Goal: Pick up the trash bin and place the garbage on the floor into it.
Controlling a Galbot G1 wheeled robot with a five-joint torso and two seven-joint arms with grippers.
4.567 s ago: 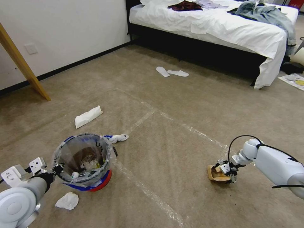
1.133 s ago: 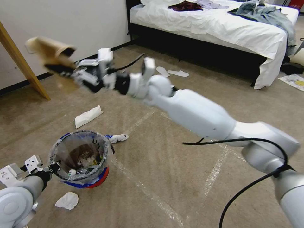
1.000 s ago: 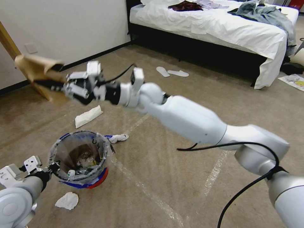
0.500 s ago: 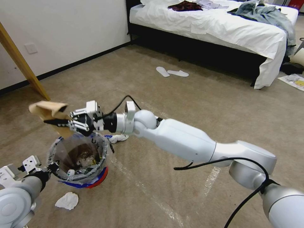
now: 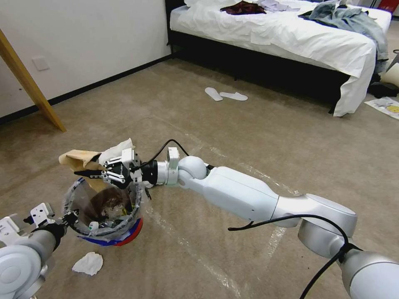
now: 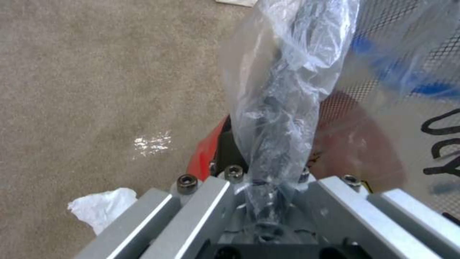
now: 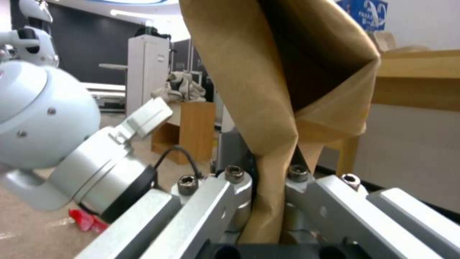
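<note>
The trash bin [image 5: 124, 234], red with a blue band and a clear liner, sits low at my left with litter inside. My left gripper [image 5: 68, 218] is shut on its near rim. In the left wrist view the liner [image 6: 278, 118] is pinched between that gripper's [image 6: 266, 176] fingers. My right arm reaches across, its gripper [image 5: 89, 172] shut on a torn brown paper bag [image 5: 77, 158] just above the bin's far rim. The bag [image 7: 258, 82] rises from the right gripper [image 7: 266, 176] in the right wrist view. A crumpled white tissue [image 5: 88, 263] lies on the floor [image 5: 249, 137] beside the bin.
A folded white tissue [image 5: 121, 147] lies beyond the bin, partly behind the right gripper. A red wrapper [image 7: 86, 221] lies on the carpet. Tape lines [image 5: 195, 253] cross the floor. A bed [image 5: 291, 37] and two white slippers [image 5: 226, 95] are at the back, a slanted wooden leg [image 5: 29, 83] at left.
My right arm has swung up and across from the floor at my right, bringing the brown paper bag to just above the bin's rim. The left gripper has kept its hold on the bin.
</note>
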